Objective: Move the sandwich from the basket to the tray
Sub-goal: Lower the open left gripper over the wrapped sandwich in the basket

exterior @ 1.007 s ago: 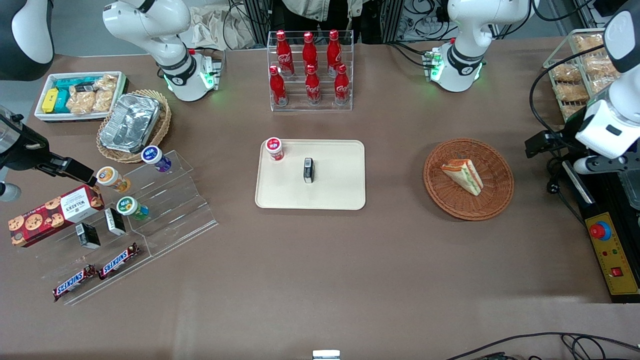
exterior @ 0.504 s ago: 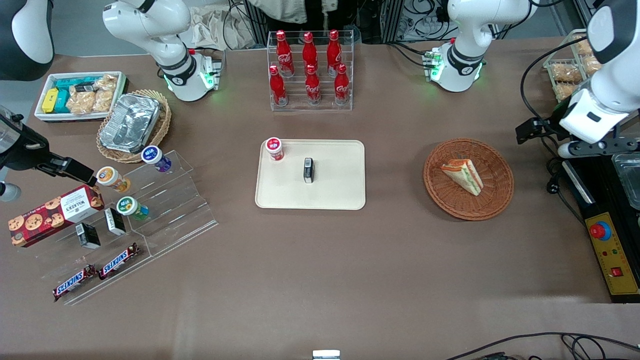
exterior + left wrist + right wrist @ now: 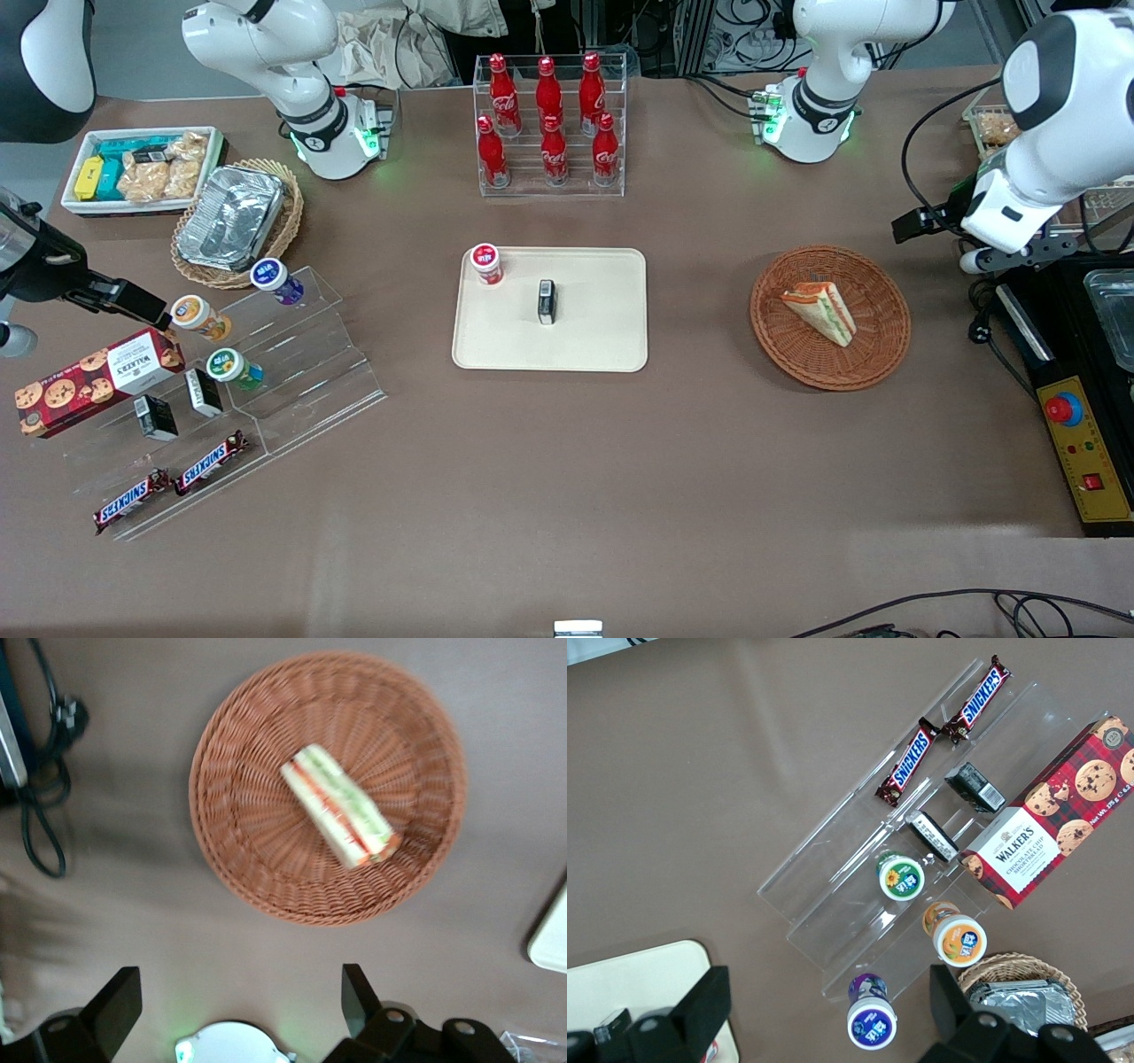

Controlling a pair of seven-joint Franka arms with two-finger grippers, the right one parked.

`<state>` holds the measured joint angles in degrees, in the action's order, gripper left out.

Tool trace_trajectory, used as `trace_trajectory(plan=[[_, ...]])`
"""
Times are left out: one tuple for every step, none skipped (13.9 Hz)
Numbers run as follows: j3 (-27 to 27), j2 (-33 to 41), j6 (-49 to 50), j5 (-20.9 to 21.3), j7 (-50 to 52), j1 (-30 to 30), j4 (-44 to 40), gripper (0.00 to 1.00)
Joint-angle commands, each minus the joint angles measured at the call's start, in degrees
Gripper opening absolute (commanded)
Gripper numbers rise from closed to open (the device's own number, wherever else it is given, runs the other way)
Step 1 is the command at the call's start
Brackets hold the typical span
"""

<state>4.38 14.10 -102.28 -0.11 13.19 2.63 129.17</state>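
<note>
The sandwich (image 3: 819, 312) is a pale wedge with green, red and orange layers. It lies in the round reddish-brown wicker basket (image 3: 873, 359), toward the working arm's end of the table. The cream tray (image 3: 602, 341) lies at the table's middle; a corner of it shows in the left wrist view (image 3: 554, 935). The left gripper (image 3: 1001, 259) hovers above the table beside the basket, at its edge away from the tray. In the left wrist view the gripper (image 3: 237, 992) is open wide and empty, with the sandwich (image 3: 341, 806) and the basket (image 3: 239, 842) apart from its fingers.
A red-lidded jar (image 3: 485, 263) and a small black box (image 3: 547, 301) stand on the tray. A rack of cola bottles (image 3: 549, 124) stands farther from the camera. A control box (image 3: 1076, 443) and cables (image 3: 44, 815) lie near the gripper. A clear stepped stand (image 3: 292, 354) holds snacks.
The left arm has swung in from the table's end toward the basket, and a little farther from the front camera. The sandwich and basket have not moved.
</note>
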Motion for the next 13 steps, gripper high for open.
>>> trace_trajectory(plan=[[0.37, 4.17, -2.3, -0.16, 6.66, 0.09, 5.73, 1.0], [0.28, 4.44, -4.23, -0.59, 8.67, 0.18, 6.61, 1.0], [0.19, 4.44, -7.03, -0.68, 13.22, 0.35, 7.75, 1.0], [-0.07, 4.35, -10.37, -0.6, 17.44, 0.79, 8.98, 1.0], [-0.24, 4.35, -12.83, -0.6, 20.79, 0.97, 9.95, 1.0], [-0.59, 4.27, -14.43, -0.6, 23.78, 1.66, 10.4, 1.0], [-0.77, 3.74, -16.62, -0.6, 27.38, 2.28, 10.83, 1.0], [-1.21, 3.3, -19.68, -0.6, 30.89, 2.98, 12.14, 1.0], [-1.56, 2.95, -22.67, -0.6, 33.71, 3.77, 13.81, 1.0], [-1.57, 2.16, -24.7, -0.51, 34.61, 4.22, 15.13, 1.0], [-1.57, 1.81, -26.03, -0.51, 35.05, 4.22, 16.19, 1.0], [-1.65, 0.76, -27.44, -0.68, 35.58, 4.31, 16.46, 1.0], [-1.74, -0.47, -29.1, -0.77, 36.89, 4.66, 16.55, 1.0]])
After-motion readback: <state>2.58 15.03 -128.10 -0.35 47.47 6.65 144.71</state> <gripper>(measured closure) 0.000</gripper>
